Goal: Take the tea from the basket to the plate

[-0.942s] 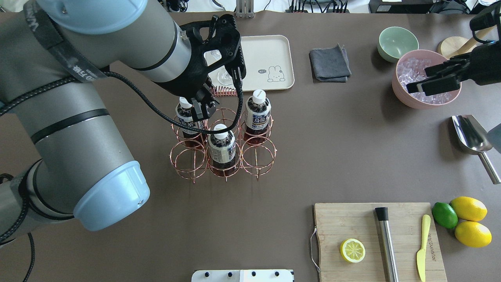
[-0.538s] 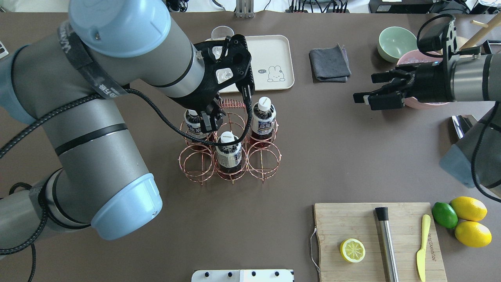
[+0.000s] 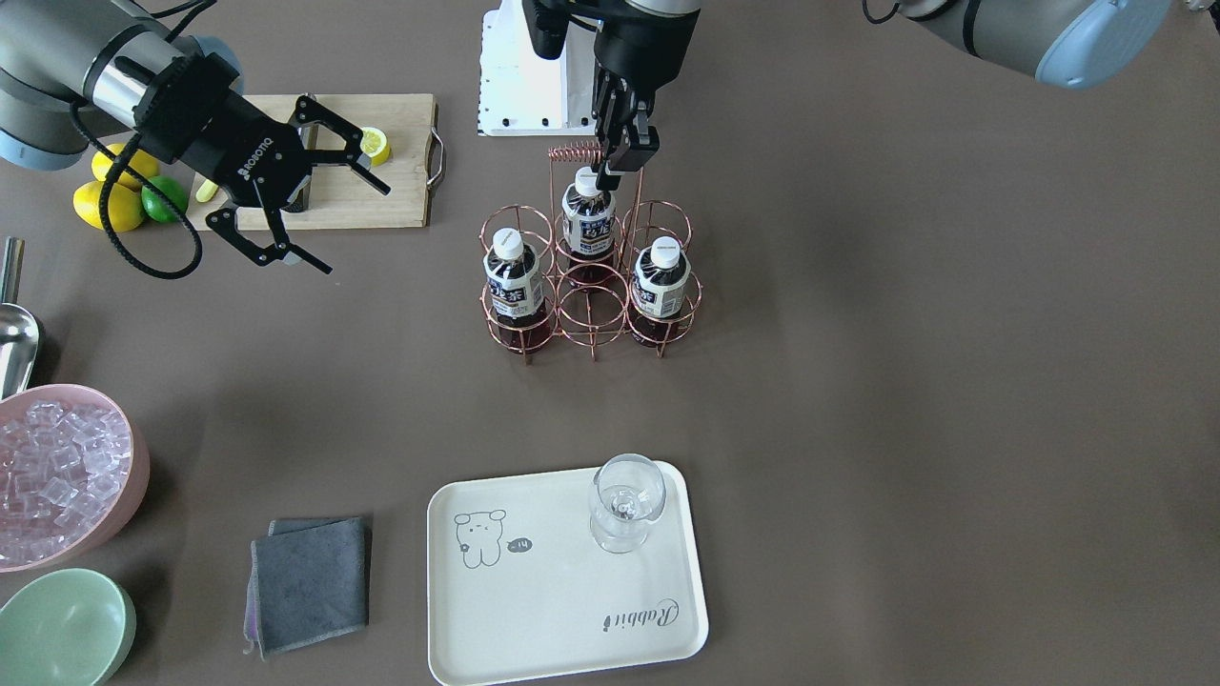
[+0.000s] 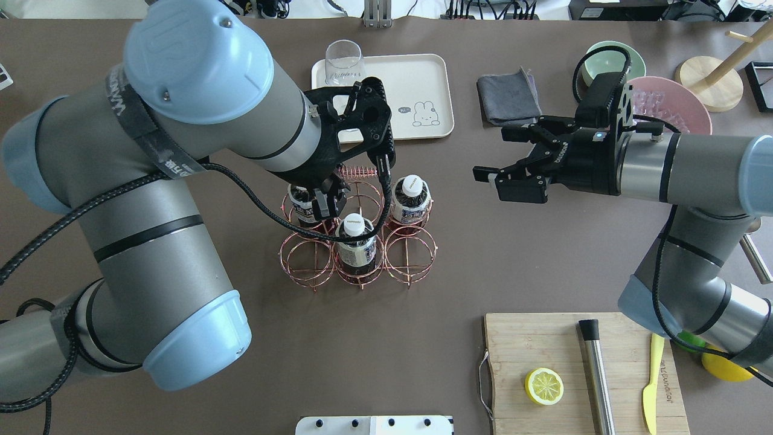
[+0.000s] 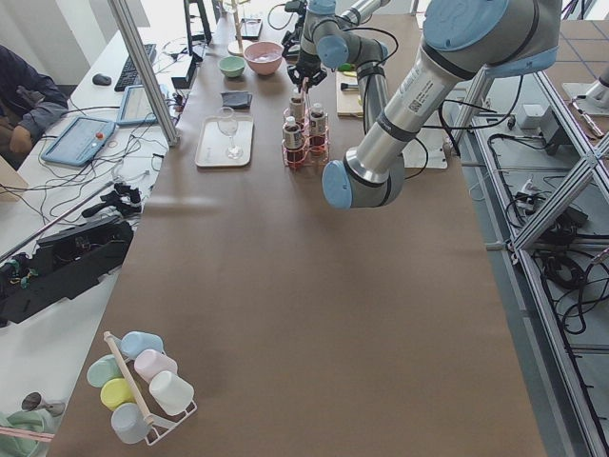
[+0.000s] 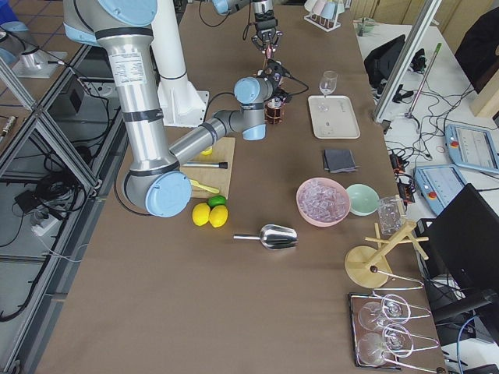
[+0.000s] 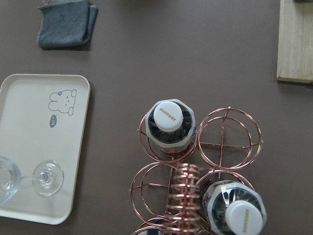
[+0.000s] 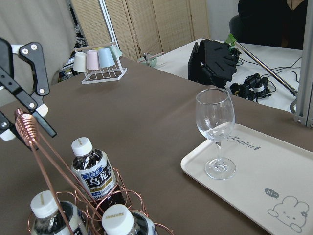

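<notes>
The basket, a copper wire rack, stands left of the table's centre and holds three tea bottles with white caps. In the front view they stand in separate rings. My left gripper hangs over the rack, shut on its coiled handle. The plate, a cream tray with a rabbit drawing, lies behind the basket and carries a wine glass. My right gripper is open and empty, in the air to the right of the basket.
A grey cloth, a mint bowl and a pink bowl of ice lie at the back right. A cutting board with a lemon half, a metal rod and a yellow knife is at the front right.
The basket has shifted right and toward the robot together with my left gripper. My right arm has swung in from the far right toward the centre, its gripper still open.
</notes>
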Robot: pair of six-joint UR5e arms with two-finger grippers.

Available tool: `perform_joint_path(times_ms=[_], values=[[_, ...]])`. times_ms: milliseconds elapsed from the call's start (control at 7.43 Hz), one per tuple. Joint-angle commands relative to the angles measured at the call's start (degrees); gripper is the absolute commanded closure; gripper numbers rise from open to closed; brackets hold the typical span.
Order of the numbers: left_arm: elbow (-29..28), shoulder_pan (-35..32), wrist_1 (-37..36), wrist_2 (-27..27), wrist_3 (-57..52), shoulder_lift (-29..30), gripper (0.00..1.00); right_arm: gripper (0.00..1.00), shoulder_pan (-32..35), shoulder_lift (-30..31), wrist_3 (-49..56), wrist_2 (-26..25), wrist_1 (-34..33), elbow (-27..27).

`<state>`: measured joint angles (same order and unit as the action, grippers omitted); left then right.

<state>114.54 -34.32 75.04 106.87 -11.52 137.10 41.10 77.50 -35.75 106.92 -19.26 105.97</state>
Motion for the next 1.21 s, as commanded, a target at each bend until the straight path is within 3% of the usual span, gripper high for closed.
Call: perform_joint_path(times_ms=[0,404,1077], values=[[0.3,0.0,-0.1,-0.1,0.1,0.1,1.00,0.00,-5.6,-0.9,8.6,-8.4,0.3,-0.2],[0.6,-0.1,-0.2,-0.2,0.1,0.1,1.00,0.00,-10.9,-4.1,9.6,-15.8,-0.3,-2.9],[0.5,-0.3,-0.3,-0.1,0.1,0.1,1.00,0.00,-16.1,-7.1,13.7,-23.5,-0.3,-6.4]])
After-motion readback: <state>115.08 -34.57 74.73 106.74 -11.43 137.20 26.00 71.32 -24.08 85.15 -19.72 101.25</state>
